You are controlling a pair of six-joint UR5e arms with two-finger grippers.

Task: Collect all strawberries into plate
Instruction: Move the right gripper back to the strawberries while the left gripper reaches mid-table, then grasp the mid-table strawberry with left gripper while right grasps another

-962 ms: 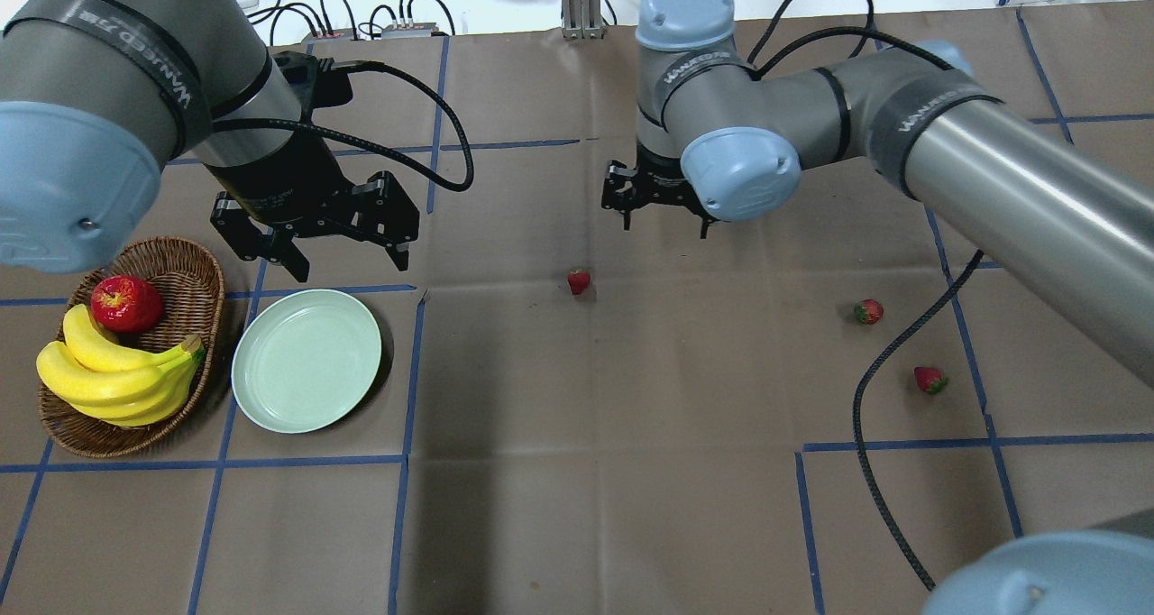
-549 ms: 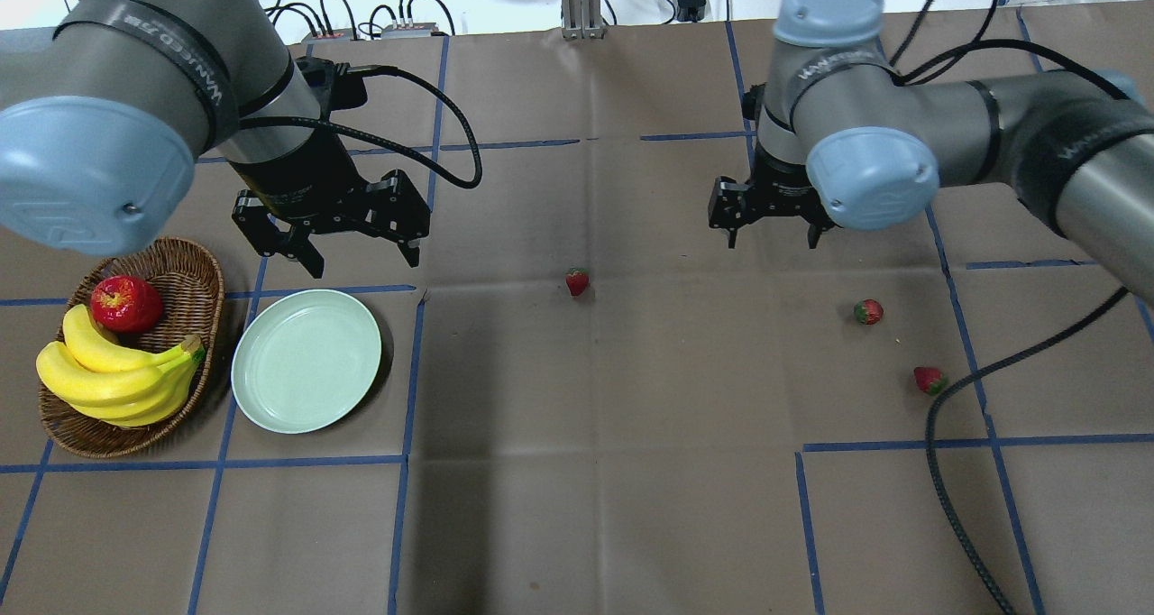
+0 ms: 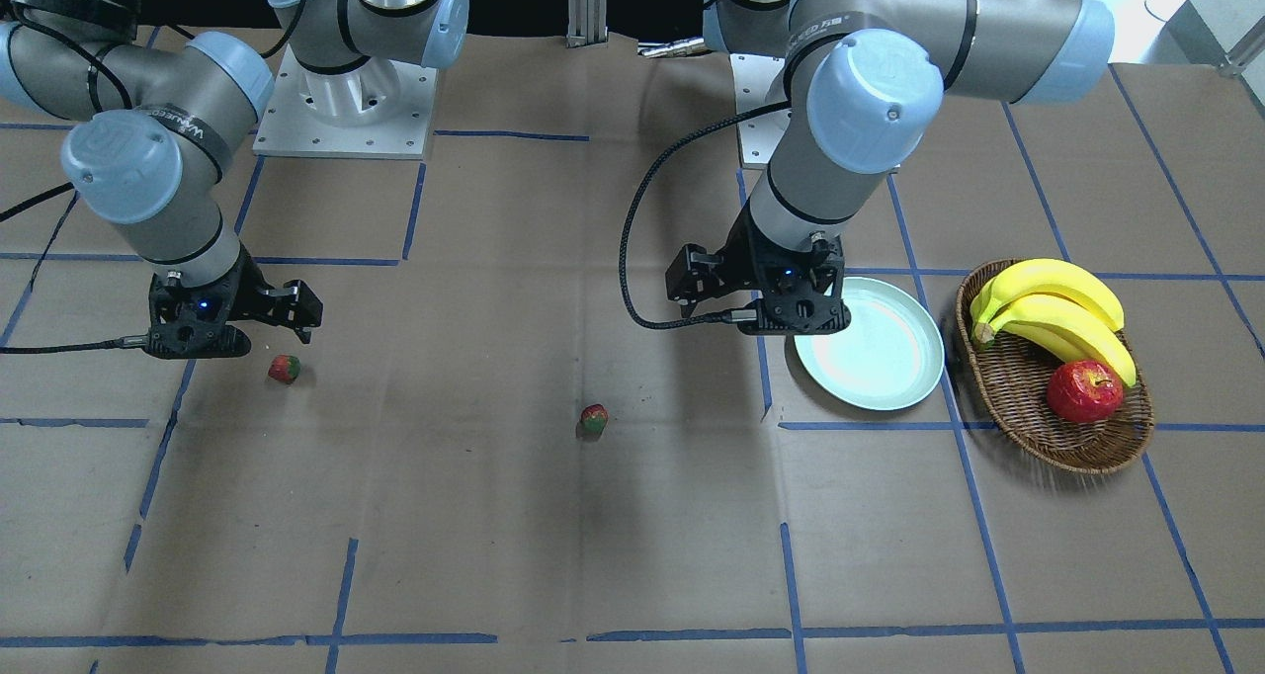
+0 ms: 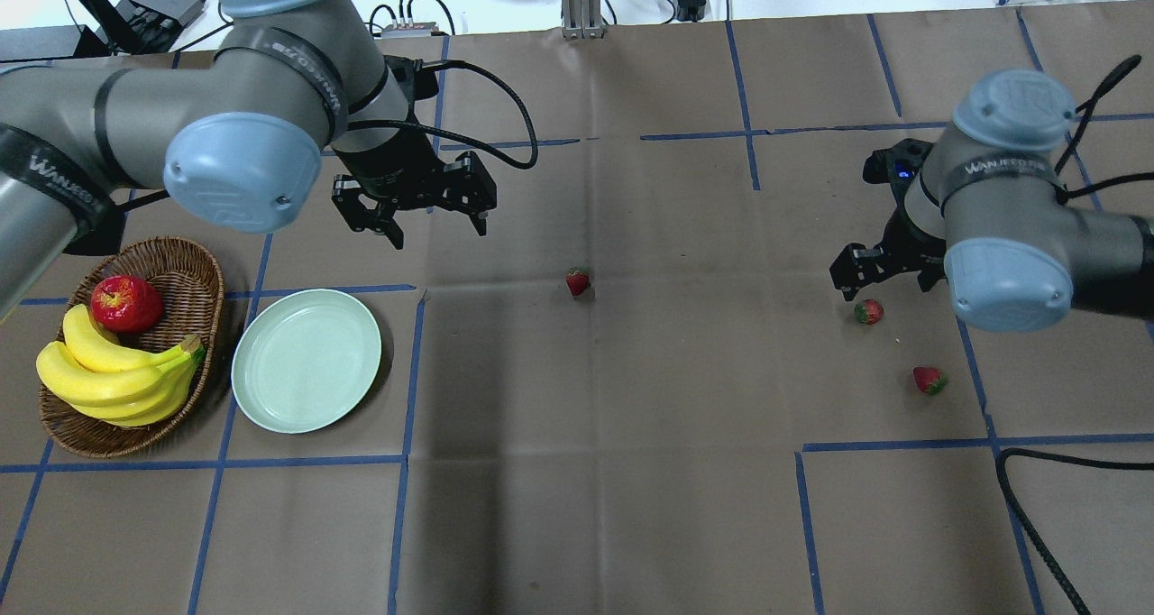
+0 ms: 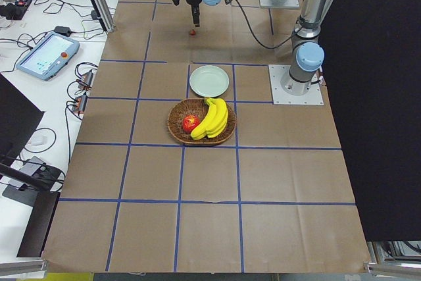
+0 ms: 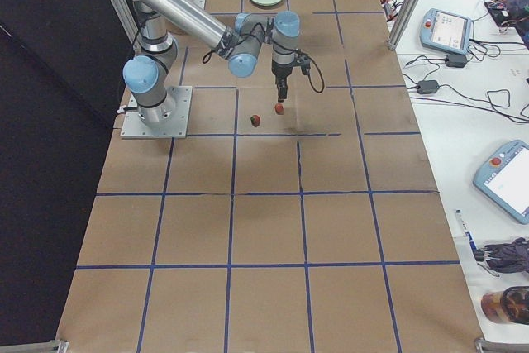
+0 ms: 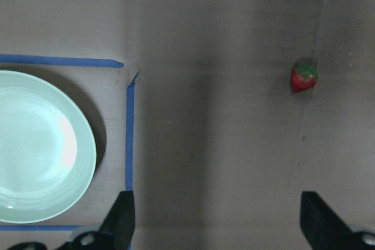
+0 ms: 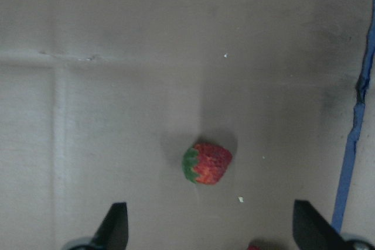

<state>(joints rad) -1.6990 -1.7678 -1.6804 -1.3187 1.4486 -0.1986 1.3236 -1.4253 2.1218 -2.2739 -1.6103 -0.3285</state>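
Observation:
Three strawberries lie on the brown paper in the overhead view: one mid-table (image 4: 577, 281), two at the right (image 4: 868, 311) (image 4: 929, 380). The mint-green plate (image 4: 306, 361) lies empty at the left. My left gripper (image 4: 437, 232) is open and empty, up between the plate and the middle strawberry; its wrist view shows the plate (image 7: 35, 150) and that strawberry (image 7: 304, 78). My right gripper (image 4: 888, 281) is open, just above the nearer right strawberry, which sits between its fingertips in the right wrist view (image 8: 206, 163). The front view shows only two strawberries (image 3: 285, 368) (image 3: 594, 418).
An oval wicker basket (image 4: 203, 277) left of the plate holds a red apple (image 4: 126, 302) and a bunch of bananas (image 4: 117, 376). A black cable (image 4: 1019, 507) trails over the table's near right corner. Blue tape lines grid the paper.
My left gripper has moved right, away from above the plate towards the middle strawberry. My right gripper has swung far right and come down over the right strawberry. Both stay open.

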